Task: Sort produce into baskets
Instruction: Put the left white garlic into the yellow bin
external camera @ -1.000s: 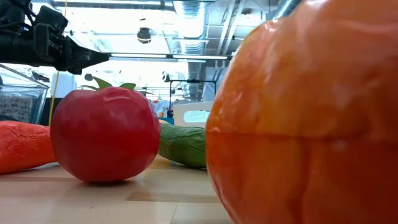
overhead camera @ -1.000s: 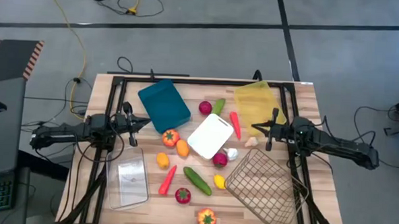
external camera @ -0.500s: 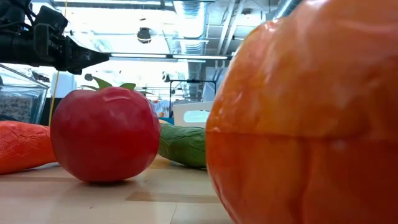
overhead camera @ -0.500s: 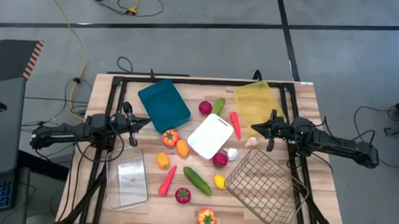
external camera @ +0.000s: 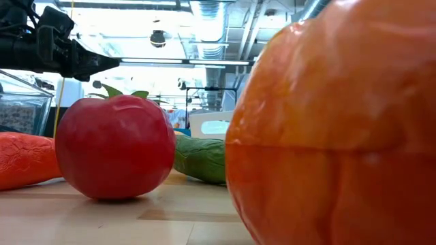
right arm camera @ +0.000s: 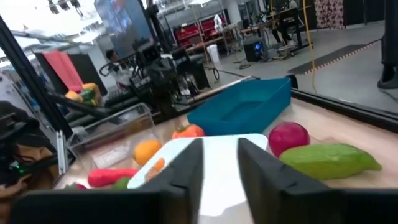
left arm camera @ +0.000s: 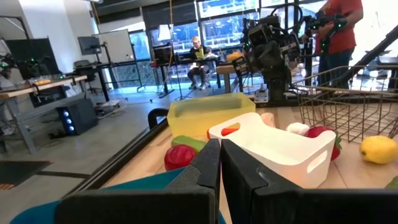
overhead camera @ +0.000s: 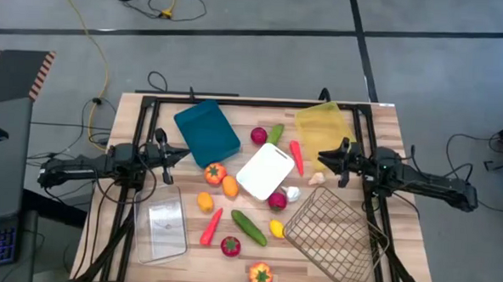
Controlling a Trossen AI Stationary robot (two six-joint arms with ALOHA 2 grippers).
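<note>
My right gripper (overhead camera: pixel 322 155) hangs with jaws parted, empty, just beside the garlic (overhead camera: pixel 317 179) near the wire basket (overhead camera: pixel 332 234); I judge that toy light, hard and slick, best pinched across its bulb; left gripper (overhead camera: pixel 184 153) pressed together, waiting.

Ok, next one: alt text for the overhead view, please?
Toy fruit and vegetables lie scattered mid-table around a white tray, with a teal tray, yellow tray, clear bin and wire basket nearby. The left tool and right tool hover at either side.
</note>
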